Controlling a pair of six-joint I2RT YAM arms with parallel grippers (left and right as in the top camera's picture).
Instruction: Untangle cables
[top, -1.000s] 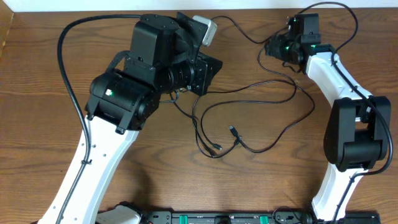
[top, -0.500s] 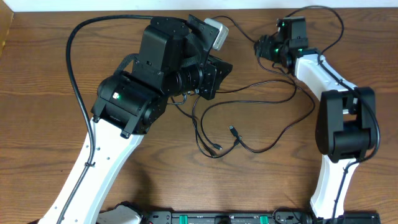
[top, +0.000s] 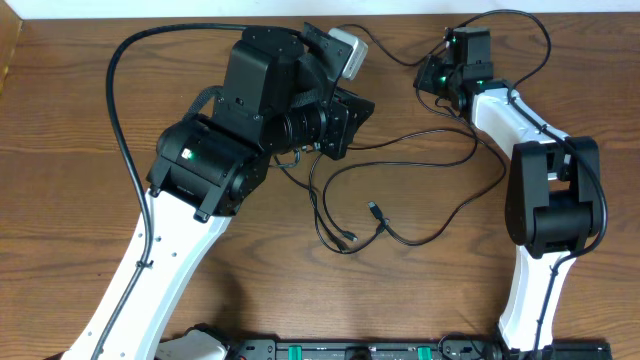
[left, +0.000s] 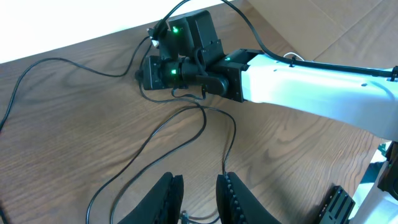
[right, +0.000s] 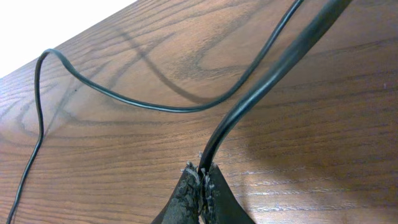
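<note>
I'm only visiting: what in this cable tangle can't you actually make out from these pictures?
The left gripper: the left wrist view's bottom edge cuts it off, and overhead its fingers show but not the gap between them, so any hold is unclear.
The black cable pinched in the right gripper: it leaves the right wrist view's top edge, so its far end is unseen there.
The plug ends: too small overhead to identify.

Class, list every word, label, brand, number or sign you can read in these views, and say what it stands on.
None: no word, label, brand, number or sign is readable in any view.
The green lights on the right arm are plain lamps, not signs.
The table and the cables carry no print.
</note>
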